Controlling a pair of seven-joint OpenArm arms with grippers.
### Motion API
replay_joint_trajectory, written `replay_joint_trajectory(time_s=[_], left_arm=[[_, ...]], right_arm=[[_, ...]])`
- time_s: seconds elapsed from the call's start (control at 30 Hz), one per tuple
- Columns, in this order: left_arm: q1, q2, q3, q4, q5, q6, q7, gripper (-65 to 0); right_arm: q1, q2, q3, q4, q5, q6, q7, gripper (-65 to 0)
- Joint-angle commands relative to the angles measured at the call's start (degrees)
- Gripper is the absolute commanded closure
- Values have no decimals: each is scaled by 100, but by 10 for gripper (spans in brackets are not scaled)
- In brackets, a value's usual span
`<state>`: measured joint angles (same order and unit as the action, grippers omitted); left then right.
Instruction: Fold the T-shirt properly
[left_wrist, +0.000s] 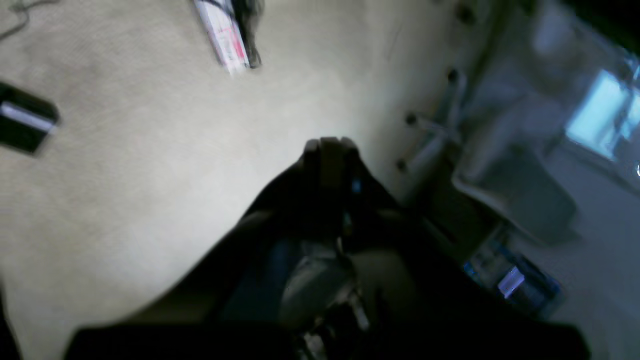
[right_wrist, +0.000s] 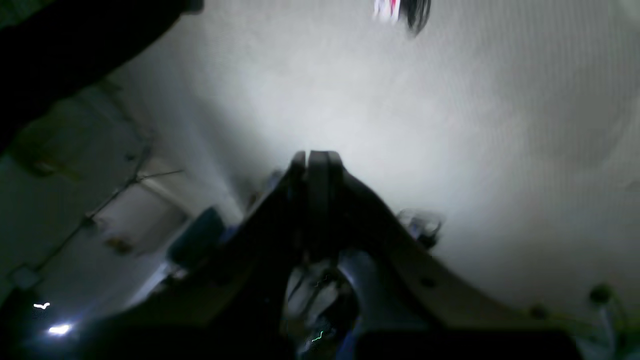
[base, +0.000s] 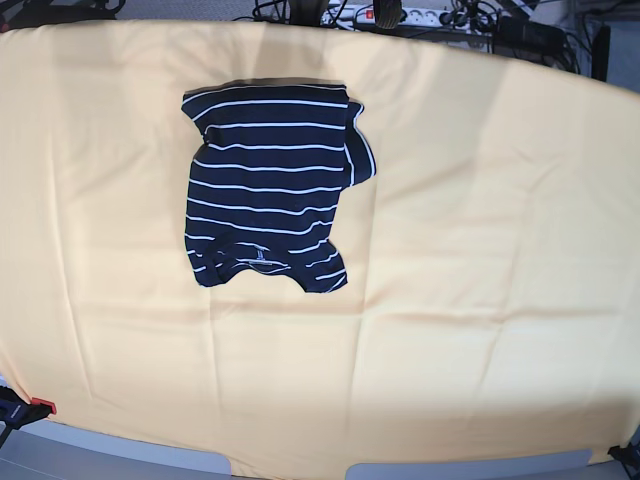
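In the base view, no arm is showing. The near edge of the tabletop (base: 300, 470) is cutting off at the bottom of the picture, and a yellow cloth (base: 480, 250) is covering almost all of it. A small red and black clamp (base: 22, 410) is sitting at the near left corner, only partly in view.

The T-shirt (base: 265, 185) is lying flat on the yellow cloth, in the far left part of the tabletop. It is looking already folded into a rough rectangle, with one sleeve sticking out at its far right side. Something small is showing at the collar near its lower edge, perhaps a label, but it is too small to read.

At the far edge, a white power strip (base: 415, 17) and dark cables are lying behind the tabletop, partly cut off.

Both wrist views are dark and blurred. The left gripper (left_wrist: 327, 145) is pointing at a pale surface, with its jaws pressed together and holding nothing. The right gripper (right_wrist: 316, 156) is looking the same, jaws together and empty. In the left wrist view, a white and red object (left_wrist: 225, 35) is lying far up; its print is too blurred to read.
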<state>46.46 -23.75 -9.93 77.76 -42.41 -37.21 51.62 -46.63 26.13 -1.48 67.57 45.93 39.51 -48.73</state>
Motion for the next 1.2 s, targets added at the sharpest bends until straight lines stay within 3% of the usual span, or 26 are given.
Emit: replay_joint_trajectory(time_s=[0.0, 0.2, 0.27, 0.33, 0.47, 0.53, 0.63, 0.73, 0.8, 0.87, 0.97, 1.1, 1.17], left_arm=[[-72, 107, 72, -146, 195, -44, -92, 0], [-1023, 535, 481, -1421, 1517, -42, -1510, 0], [-1296, 568, 595, -1869, 1891, -35, -2144, 0], [-1563, 568, 726, -2365, 2277, 109, -2872, 0], [-2000, 570, 1130, -3521, 3213, 1274, -4572, 0], [-2151, 590, 1410, -4083, 3252, 1792, -5462, 0], [-2341, 767, 1725, -4734, 3250, 2212, -6339, 0], [-2496, 1154, 1786, -5125, 3250, 2677, -6461, 0], [-2540, 1453, 1784, -5237, 3248, 2964, -6459, 0], [-2538, 1703, 1770, -5237, 3112, 3300, -6474, 0], [-2535, 1950, 1770, -5239, 3099, 3298, -6470, 0], [-2533, 2367, 1779, -5239, 3097, 3276, -6452, 0], [-2535, 2411, 1779, -5239, 3099, 3300, -6452, 0]], right_arm=[[70, 39, -96, -120, -214, 49, 181, 0], [1067, -367, -623, -1047, -1869, 49, 1799, 0], [1351, -533, -754, -1351, -2312, -319, 2168, 0], [1604, -715, -846, -1644, -2732, -907, 2472, 0], [1908, -1145, -868, -2284, -3265, -2184, 3161, 0], [1982, -1333, -868, -2608, -3628, -2505, 3832, 0], [2046, -1552, -868, -3003, -4015, -2806, 4887, 0], [2046, -1727, -868, -3187, -4024, -3110, 5595, 0], [2076, -1805, -868, -3213, -4024, -3220, 5595, 0], [2079, -1821, -879, -3213, -4022, -3108, 5525, 0], [2074, -1827, -879, -3213, -3980, -2935, 5493, 0], [2094, -1917, -951, -3279, -3985, -2949, 5499, 0], [2122, -1950, -1169, -3322, -4006, -2994, 5523, 0]])
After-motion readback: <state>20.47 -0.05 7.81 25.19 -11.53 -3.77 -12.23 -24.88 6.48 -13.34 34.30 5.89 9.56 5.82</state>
